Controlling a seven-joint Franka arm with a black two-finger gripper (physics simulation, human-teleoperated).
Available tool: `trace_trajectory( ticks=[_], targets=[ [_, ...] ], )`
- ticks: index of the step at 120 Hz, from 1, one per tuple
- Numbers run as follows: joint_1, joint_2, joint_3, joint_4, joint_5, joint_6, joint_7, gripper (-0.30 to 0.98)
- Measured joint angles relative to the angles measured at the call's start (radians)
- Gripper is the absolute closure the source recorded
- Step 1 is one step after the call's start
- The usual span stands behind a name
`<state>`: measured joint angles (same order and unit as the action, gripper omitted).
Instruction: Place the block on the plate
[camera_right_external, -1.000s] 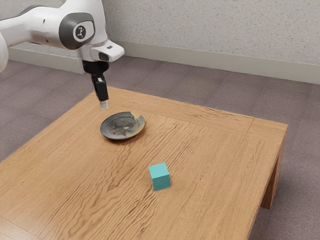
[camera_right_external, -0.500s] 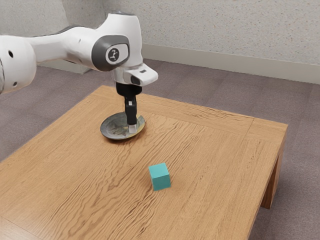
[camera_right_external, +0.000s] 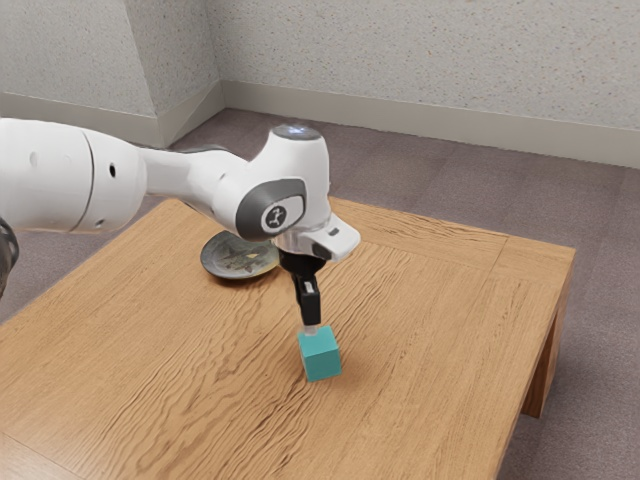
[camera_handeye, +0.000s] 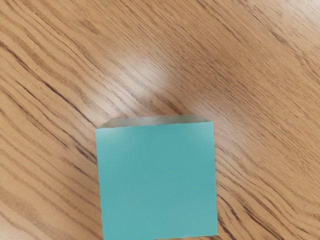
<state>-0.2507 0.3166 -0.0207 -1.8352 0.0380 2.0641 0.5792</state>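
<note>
The black gripper (camera_right_external: 311, 330) points down at the teal block (camera_right_external: 320, 358), its tip meeting the block's upper edge on the side toward the plate. Whether it is open or shut cannot be told. The block rests upright on the wooden table. In the wrist view, the block (camera_handeye: 158, 181) lies large just under my hand, its flat top face toward the camera. Farther back, toward the exterior view's left, sits the dark, round plate (camera_right_external: 232, 261), its right part hidden behind my hand.
The table (camera_right_external: 430, 350) has its right edge and a leg in the exterior view's right. Carpeted floor (camera_right_external: 600, 350) lies beyond the edge, and a speckled wall (camera_right_external: 430, 70) stands at the back.
My arm has swept from above the table's far left, past the plate, toward the exterior view's right and down to the block. Block and plate have stayed where they were.
</note>
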Motion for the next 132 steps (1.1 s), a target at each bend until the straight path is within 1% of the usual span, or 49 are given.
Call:
trace_trajectory(
  ticks=[17, 29, 56, 92, 96, 104, 108, 114, 132],
  targets=[
    [-0.013, 0.05, 0.0, 0.004, -0.045, 0.047, -0.043, 0.0],
    [-0.012, 0.081, 0.004, 0.005, -0.061, 0.071, -0.068, 0.0],
    [-0.006, 0.123, 0.008, 0.005, -0.057, 0.113, -0.093, 0.0],
    [-0.006, 0.186, 0.008, 0.008, -0.055, 0.137, -0.074, 0.0],
    [-0.006, 0.187, 0.009, 0.008, -0.055, 0.139, -0.072, 0.05],
    [-0.007, 0.186, 0.01, 0.008, -0.055, 0.141, -0.069, 0.21],
    [-0.007, 0.185, 0.01, 0.009, -0.054, 0.142, -0.068, 0.26],
    [-0.007, 0.183, 0.01, 0.009, -0.052, 0.143, -0.067, 0.29],
    [-0.005, 0.162, 0.01, 0.009, -0.048, 0.141, -0.065, 0.31]
  ],
)
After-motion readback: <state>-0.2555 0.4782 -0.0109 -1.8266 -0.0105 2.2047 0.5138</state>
